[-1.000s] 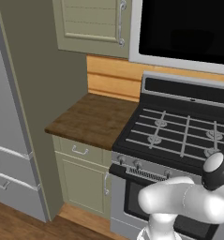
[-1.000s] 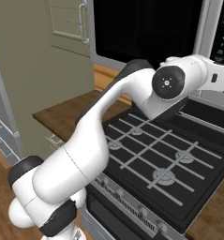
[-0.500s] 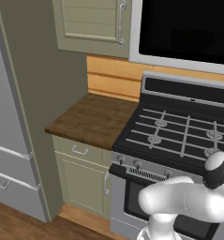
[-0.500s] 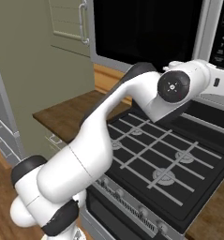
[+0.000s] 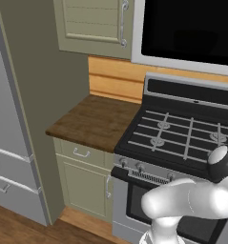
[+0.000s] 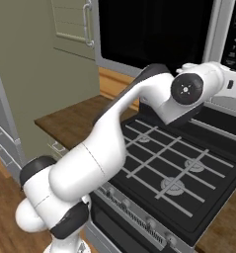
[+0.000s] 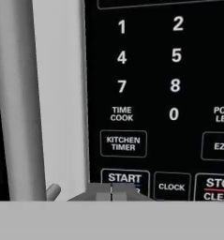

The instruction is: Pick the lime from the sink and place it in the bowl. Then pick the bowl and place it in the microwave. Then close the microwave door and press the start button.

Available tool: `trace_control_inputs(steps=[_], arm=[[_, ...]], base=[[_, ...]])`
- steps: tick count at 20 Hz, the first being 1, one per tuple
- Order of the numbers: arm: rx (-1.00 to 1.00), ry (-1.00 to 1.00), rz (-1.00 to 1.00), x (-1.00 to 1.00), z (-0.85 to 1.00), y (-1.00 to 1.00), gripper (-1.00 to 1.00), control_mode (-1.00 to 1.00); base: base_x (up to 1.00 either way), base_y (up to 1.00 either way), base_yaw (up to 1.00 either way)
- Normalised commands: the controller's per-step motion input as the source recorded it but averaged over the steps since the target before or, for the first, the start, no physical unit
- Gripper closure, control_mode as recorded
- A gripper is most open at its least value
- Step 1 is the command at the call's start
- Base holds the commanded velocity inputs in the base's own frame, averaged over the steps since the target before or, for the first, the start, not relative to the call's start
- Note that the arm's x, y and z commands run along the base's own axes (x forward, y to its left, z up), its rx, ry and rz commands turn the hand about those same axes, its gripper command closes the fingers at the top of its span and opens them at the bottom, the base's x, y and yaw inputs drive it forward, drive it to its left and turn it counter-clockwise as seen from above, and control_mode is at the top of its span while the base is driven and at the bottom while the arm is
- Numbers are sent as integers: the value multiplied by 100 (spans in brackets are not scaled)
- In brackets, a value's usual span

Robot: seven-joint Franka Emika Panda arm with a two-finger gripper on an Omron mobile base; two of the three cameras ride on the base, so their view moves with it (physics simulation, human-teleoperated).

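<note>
One microwave door (image 5: 189, 28) shut at twelve o'clock above the range (image 5: 182, 138), one START button (image 7: 125, 178) at six o'clock on the keypad (image 7: 174, 84), and the gripper (image 7: 111, 193), fingers pressed together, sits right at it.

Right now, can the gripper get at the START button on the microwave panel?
Probably yes. In the hand view the shut gripper sits right at the START button, with nothing between them; the door handle stands off to the side.
</note>
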Motion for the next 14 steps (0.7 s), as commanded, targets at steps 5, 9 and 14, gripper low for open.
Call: trace_control_inputs(steps=[5, 9, 14], arm=[[0, 0, 0, 18, -6, -9, 100, -100], [0, 0, 1, 23, -9, -16, 100, -100], [0, 4, 5, 42, -17, -27, 100, -100]], base=[[0, 0, 0], [0, 0, 0], [0, 0, 0]])
